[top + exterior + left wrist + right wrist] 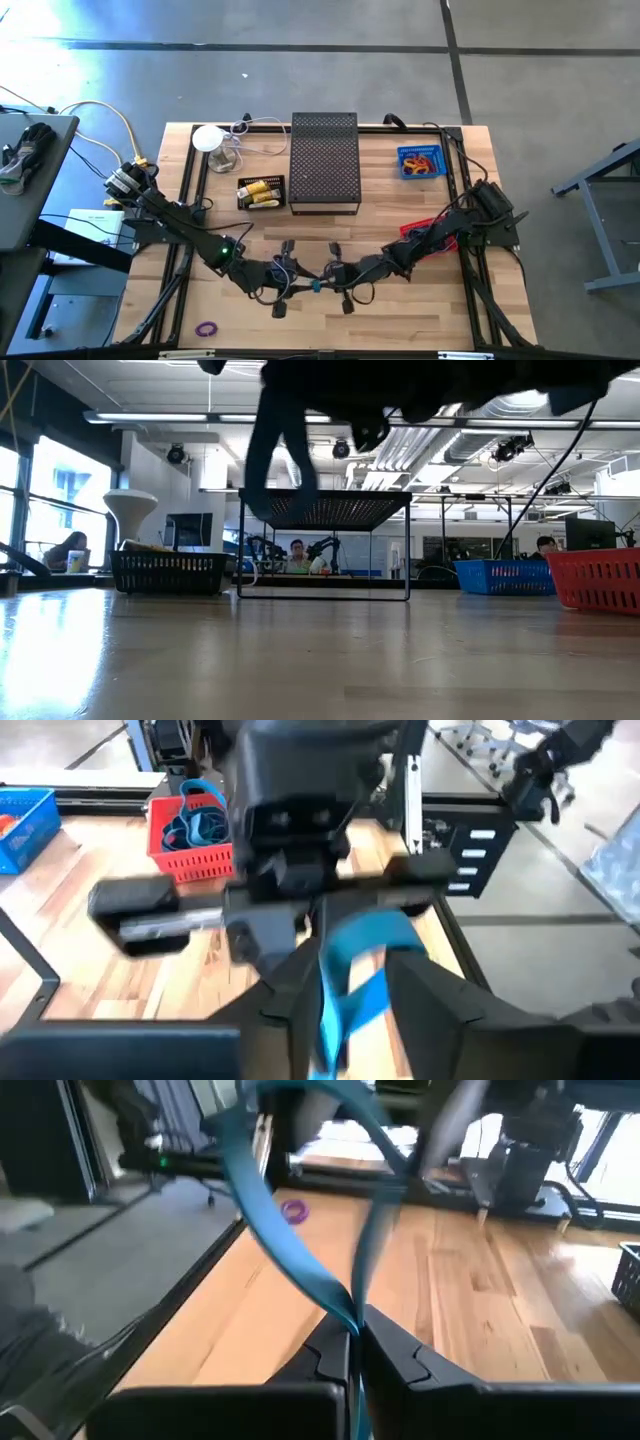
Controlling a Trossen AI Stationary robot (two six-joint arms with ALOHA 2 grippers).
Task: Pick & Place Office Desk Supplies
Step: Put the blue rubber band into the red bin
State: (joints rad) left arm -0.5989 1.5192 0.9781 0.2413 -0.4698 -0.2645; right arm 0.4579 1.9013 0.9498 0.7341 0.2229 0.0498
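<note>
While both arms meet above the table's front centre, the right gripper (352, 1348) is clenched on a blue rubber band (300, 1250), its loop rising toward 12 o'clock. The left gripper (350, 982) fingers stand parted around the same band. A purple band (206, 328) lies at 7 o'clock.

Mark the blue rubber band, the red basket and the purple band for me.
blue rubber band (300, 1250): right wrist view, on the strip's left run.
red basket (195, 855): left wrist view, on its front wall.
purple band (206, 328): high view, on the loop.
</note>
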